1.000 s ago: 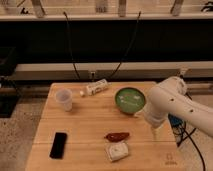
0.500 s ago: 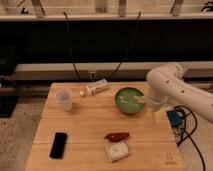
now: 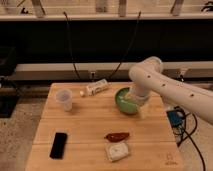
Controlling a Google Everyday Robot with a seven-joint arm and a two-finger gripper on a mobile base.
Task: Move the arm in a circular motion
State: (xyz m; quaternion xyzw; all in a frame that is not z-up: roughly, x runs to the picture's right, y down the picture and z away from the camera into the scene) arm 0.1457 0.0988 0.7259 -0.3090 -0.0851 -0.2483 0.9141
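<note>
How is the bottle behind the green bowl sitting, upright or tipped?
Tipped: the bottle lies on its side. The arm covers the green bowl; its gripper is open.

The glossy white arm point(image 3: 167, 87), dotted with small dark screw holes, is showing against a pale wooden table point(image 3: 85, 125), its gripper point(image 3: 135, 102) over a green bowl point(image 3: 123, 101). A black phone point(image 3: 58, 145), a reddish-brown snack point(image 3: 117, 136) and a translucent cup point(image 3: 64, 99) are lying around it.
</note>
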